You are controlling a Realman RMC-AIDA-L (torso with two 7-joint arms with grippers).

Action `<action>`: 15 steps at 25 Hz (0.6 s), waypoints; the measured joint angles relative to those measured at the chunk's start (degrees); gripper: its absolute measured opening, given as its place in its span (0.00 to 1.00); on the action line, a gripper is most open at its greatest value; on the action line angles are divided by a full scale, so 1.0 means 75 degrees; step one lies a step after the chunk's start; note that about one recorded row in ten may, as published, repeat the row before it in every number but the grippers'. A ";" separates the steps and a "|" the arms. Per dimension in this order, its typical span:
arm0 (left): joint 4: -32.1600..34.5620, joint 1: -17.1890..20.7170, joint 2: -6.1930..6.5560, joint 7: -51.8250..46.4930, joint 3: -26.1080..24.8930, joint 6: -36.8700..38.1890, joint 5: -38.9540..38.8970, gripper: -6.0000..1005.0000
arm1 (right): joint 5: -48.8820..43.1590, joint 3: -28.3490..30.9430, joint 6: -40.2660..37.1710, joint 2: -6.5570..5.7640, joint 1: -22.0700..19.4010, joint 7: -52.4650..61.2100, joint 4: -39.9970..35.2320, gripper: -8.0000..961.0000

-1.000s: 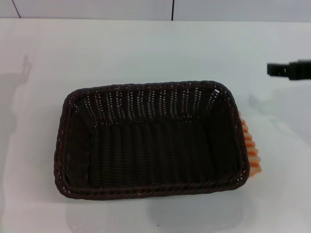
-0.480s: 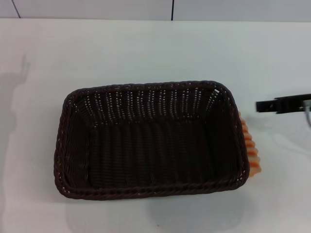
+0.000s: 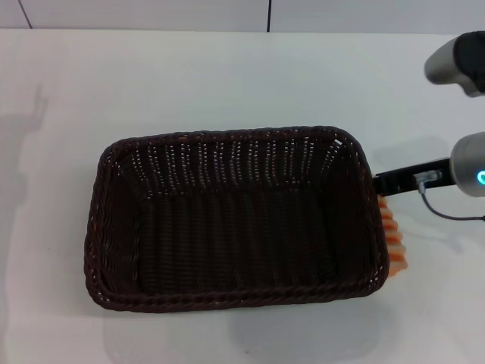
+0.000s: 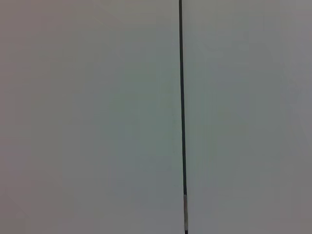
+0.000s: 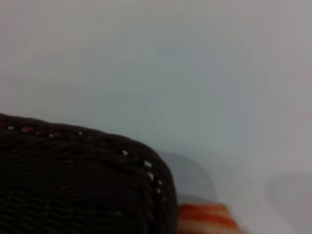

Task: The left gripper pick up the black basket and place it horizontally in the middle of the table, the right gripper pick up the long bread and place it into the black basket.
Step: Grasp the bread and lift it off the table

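The black basket (image 3: pixel 227 136) lies lengthwise across the middle of the white table (image 3: pixel 227 76), empty. The long bread (image 3: pixel 394 233), striped orange and cream, lies on the table against the basket's right side, partly hidden by the rim. My right gripper (image 3: pixel 383 183) reaches in from the right on its arm with the blue light (image 3: pixel 479 178); its tip is at the basket's right rim, just over the bread's far end. The right wrist view shows the basket's corner (image 5: pixel 73 185) and one end of the bread (image 5: pixel 207 219). My left gripper is out of view.
The left wrist view shows only a pale surface with a thin dark seam (image 4: pixel 182 117). A wall with a dark seam (image 3: pixel 269 15) runs behind the table's far edge. Bare tabletop lies left of and behind the basket.
My right gripper has moved left and nearer, from the far right towards the basket's right rim and the bread. More of its arm, with the blue light, has come into view.
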 joint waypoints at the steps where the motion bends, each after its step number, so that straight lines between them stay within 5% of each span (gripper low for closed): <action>1: 0.0000 0.0000 0.0000 0.0000 0.0000 0.0000 0.0000 0.76 | 0.0000 0.0000 0.0000 0.0000 0.0000 0.0000 0.0000 0.77; 10: -0.0022 -0.0015 0.0000 0.0000 0.0053 -0.0001 0.0012 0.76 | 0.0238 -0.0398 -0.0529 -0.0001 0.0522 -0.0050 -0.1149 0.77; 15: -0.0041 -0.0021 0.0000 0.0000 0.0057 0.0015 0.0013 0.76 | 0.0224 -0.0543 -0.0590 -0.0005 0.0451 -0.0346 -0.0980 0.71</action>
